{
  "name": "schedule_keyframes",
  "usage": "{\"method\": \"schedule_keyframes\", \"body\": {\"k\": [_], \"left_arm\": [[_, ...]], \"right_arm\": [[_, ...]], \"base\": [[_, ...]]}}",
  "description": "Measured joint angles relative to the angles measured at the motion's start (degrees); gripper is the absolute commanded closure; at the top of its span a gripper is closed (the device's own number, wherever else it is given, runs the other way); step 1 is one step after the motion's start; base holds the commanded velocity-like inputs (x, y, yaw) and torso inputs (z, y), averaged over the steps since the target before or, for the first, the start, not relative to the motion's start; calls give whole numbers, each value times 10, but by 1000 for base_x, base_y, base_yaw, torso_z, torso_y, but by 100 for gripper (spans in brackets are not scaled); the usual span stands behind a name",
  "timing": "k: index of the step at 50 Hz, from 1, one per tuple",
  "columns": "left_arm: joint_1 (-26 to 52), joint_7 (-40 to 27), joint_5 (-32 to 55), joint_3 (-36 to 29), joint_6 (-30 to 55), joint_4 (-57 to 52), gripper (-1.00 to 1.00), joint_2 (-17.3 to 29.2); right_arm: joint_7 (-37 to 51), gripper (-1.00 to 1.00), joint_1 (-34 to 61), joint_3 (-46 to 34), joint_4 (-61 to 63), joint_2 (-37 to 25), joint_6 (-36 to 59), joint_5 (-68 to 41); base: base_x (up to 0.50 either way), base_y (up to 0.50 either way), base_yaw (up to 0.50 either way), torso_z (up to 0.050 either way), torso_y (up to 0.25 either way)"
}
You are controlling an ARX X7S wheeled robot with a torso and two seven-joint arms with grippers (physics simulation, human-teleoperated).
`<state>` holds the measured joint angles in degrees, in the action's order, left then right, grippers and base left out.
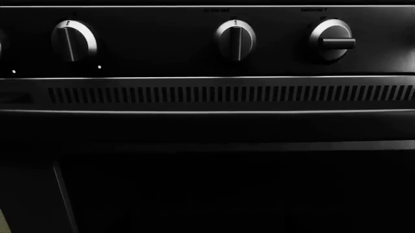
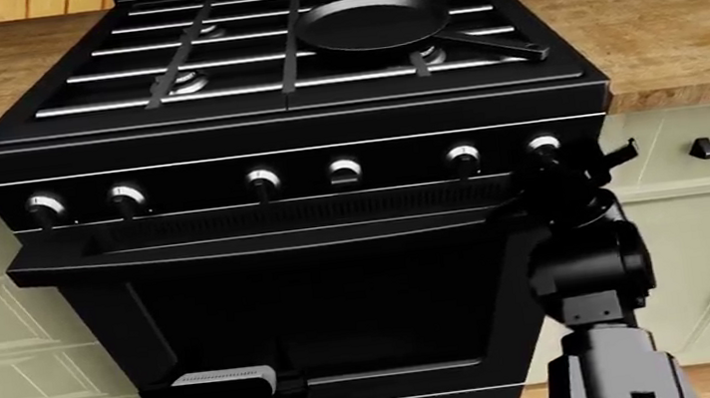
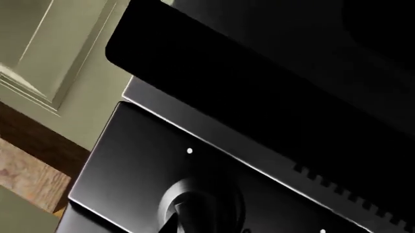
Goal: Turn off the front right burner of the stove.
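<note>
Right end effector (image 2: 553, 174) at stove's (image 2: 313, 294) rightmost knob (image 2: 544, 146), grip state can't tell; knob not yet turned, judging.

Small pale lettering is seen on the control panel (image 1: 207, 39) of the stove (image 2: 297, 216), above two of the knobs (image 1: 236, 40) toward the upper right of the left wrist view, but it is too blurred to be read. No other text is shown.
</note>
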<state>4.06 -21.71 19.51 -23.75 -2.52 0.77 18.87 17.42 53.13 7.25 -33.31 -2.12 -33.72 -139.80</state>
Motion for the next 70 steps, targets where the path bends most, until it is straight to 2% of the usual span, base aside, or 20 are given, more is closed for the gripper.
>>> {"method": "schedule_keyframes", "body": {"k": [22, 40, 70], "left_arm": [[1, -2, 2, -2, -2, 0, -100, 1], [1, -4, 5, -3, -1, 0, -100, 2], [2, -8, 9, -5, 0, 0, -100, 4]], "right_arm": [[-72, 100, 9, 11, 27, -6, -68, -167], [-121, 100, 18, 28, 37, -5, -101, -253], [-84, 100, 134, 219, -26, -11, -239, -289]], "base": [[35, -3, 15, -3, 0], [34, -3, 16, -2, 0], [29, -2, 14, -2, 0]]}}
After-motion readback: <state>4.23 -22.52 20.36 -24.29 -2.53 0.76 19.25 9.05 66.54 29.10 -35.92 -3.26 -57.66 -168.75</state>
